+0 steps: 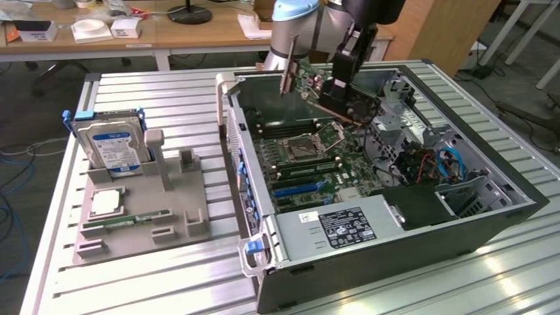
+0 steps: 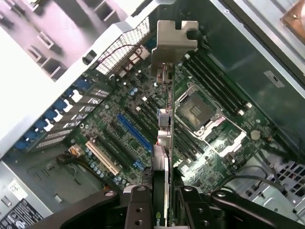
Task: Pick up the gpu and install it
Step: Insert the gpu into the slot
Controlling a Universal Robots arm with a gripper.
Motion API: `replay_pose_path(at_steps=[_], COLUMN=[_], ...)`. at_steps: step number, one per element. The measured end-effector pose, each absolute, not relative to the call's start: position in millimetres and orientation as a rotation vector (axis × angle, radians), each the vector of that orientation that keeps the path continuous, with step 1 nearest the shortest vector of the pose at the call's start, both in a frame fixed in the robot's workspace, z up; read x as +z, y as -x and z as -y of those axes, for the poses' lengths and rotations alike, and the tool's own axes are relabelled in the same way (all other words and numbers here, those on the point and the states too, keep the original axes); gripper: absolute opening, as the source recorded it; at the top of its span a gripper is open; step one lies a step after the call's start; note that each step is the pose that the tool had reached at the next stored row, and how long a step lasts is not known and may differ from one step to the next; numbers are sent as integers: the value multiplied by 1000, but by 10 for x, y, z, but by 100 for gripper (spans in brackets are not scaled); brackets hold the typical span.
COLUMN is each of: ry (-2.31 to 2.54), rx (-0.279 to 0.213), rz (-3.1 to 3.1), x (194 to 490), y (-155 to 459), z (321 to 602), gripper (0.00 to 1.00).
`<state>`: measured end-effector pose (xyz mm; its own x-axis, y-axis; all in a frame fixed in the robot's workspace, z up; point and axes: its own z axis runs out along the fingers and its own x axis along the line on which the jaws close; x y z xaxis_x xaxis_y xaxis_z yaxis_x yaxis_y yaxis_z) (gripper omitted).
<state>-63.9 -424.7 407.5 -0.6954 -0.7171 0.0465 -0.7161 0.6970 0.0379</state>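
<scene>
The gpu [image 1: 326, 105] is a dark card with a silvery end bracket [image 1: 286, 80]. It hangs tilted above the motherboard [image 1: 306, 164] inside the open computer case [image 1: 394, 223], clear of the slots. My gripper [image 1: 340, 88] is shut on the card's upper edge. In the wrist view the gpu [image 2: 164, 143] shows edge-on between my fingers [image 2: 138, 207], and its bracket [image 2: 174, 38] points away from the camera. It hovers over the area between the blue slot [image 2: 135, 131] and the CPU socket [image 2: 198, 112].
A grey fixture tray [image 1: 140, 216] at the exterior view's left holds an upright blue-labelled hard drive [image 1: 109, 146], a green memory stick [image 1: 131, 220] and a square chip [image 1: 105, 202]. The case walls, drive cage [image 1: 411, 125] and blue cables [image 1: 446, 164] surround the motherboard.
</scene>
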Motion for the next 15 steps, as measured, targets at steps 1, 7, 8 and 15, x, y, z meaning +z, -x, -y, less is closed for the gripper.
replay_pose_path(at_steps=[1, 7, 8, 15], ry=[-1226, -1378, -1403, -1575], rx=[-25, -20, -19, -14], rz=[2829, 2758, 2745, 2650], x=[4072, 4051, 4048, 4030], y=[639, 639, 639, 639], z=[4247, 4247, 4247, 4247], gripper=[26, 26, 26, 26])
